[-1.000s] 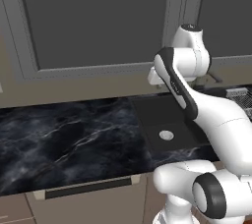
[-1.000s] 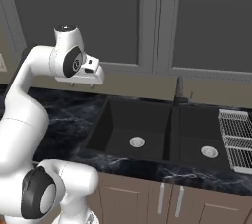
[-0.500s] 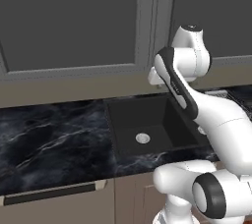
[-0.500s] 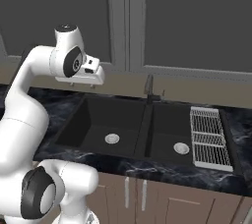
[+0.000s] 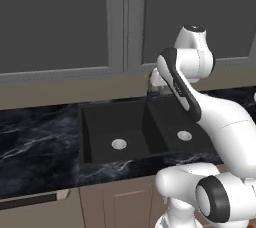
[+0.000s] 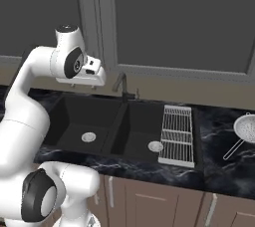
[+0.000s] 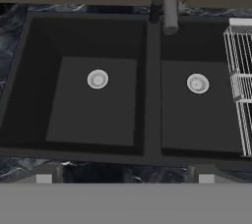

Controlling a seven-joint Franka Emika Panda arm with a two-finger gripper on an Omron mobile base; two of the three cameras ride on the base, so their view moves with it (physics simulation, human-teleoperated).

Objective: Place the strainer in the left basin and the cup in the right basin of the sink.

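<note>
Strainer (image 6: 245, 127) lies on surface right of drying rack (image 6: 177, 134), well apart from left basin (image 7: 93, 95). Gripper (image 6: 83, 85) wide open, empty, high over sink (image 6: 114, 126). Advice: reach right, pinch rim not wire handle.

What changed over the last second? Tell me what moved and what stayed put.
The base drove to the right along the counter, so the whole scene slid left: the sink now sits nearer the middle, and the strainer has come into the right base view. Nothing was grasped or released. The arm kept its raised pose, and the gripper stayed open above the left basin.
</note>
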